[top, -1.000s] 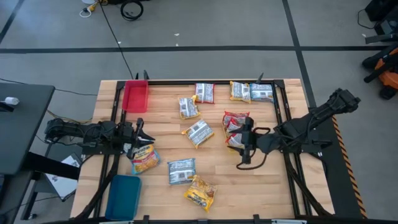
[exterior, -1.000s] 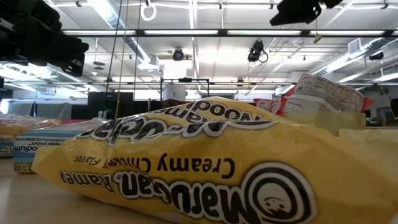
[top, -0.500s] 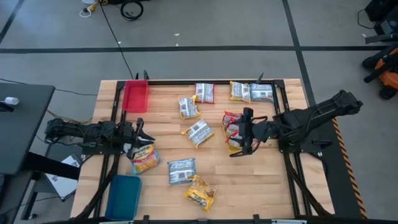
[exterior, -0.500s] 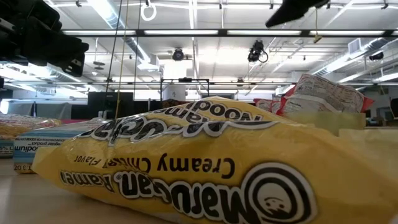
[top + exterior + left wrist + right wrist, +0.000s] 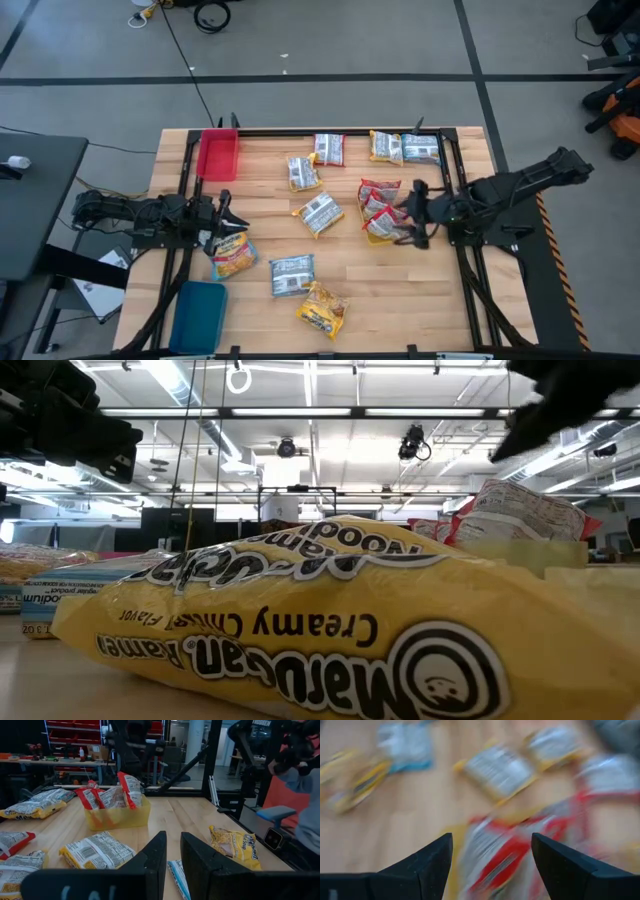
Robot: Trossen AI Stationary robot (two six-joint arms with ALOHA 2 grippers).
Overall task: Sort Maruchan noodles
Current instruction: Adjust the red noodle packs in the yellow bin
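Maruchan packets lie scattered on the wooden table: a yellow-edged one (image 5: 319, 213), a blue-edged one (image 5: 292, 274), and yellow ones (image 5: 232, 255) (image 5: 321, 310). More lie along the far edge (image 5: 329, 149) (image 5: 421, 149). Red-edged packets (image 5: 378, 208) stand on edge in a yellow tray (image 5: 117, 816). My right gripper (image 5: 412, 215) (image 5: 490, 837) is open wide, just right of that tray, and holds nothing. My left gripper (image 5: 224, 212) (image 5: 172, 837) waits near the table's left edge, above the yellow packet. Its fingers are a narrow gap apart.
A red tray (image 5: 218, 155) sits at the far left corner and a blue tray (image 5: 198, 315) at the near left corner. A black frame (image 5: 455, 160) runs along the table's far and right sides. A big yellow packet (image 5: 320, 630) fills the low view.
My right gripper has drawn back from over the yellow tray, first a little toward the far edge, then toward the table's right edge. The red packets stay in the tray. The right wrist view is blurred by the motion.
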